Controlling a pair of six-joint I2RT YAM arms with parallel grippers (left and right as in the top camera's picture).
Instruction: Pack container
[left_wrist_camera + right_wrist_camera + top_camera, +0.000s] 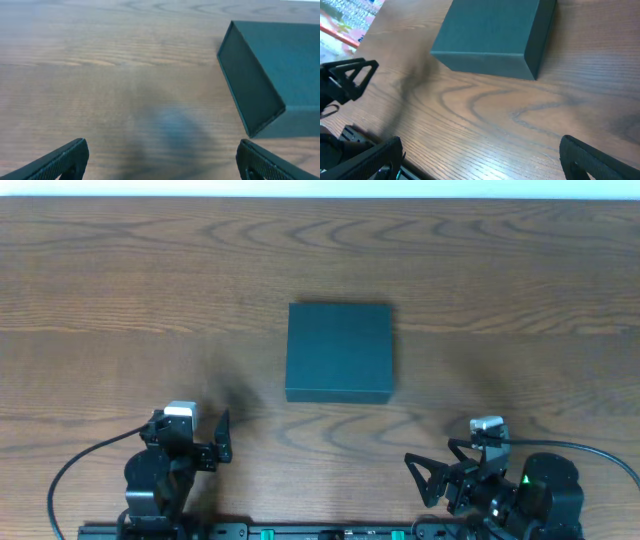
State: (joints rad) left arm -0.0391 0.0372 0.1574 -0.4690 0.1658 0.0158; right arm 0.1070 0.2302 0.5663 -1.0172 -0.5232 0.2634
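The container (pixel 339 352) is a dark teal-green rectangular box, lid shut, lying flat in the middle of the wooden table. It also shows at the upper right of the left wrist view (pixel 272 75) and at the top of the right wrist view (pixel 495 35). My left gripper (pixel 222 438) is open and empty near the front edge, to the box's lower left; its fingertips frame bare wood (pixel 162 160). My right gripper (pixel 425 475) is open and empty at the front right, below the box; bare wood lies between its fingers (pixel 480 157). No snack packets are in view.
The wooden table (pixel 120 280) runs to a pale far edge along the top. The left arm's open fingers (pixel 347 77) show at the left of the right wrist view. A black rail with the arm bases (pixel 300 532) lines the front edge.
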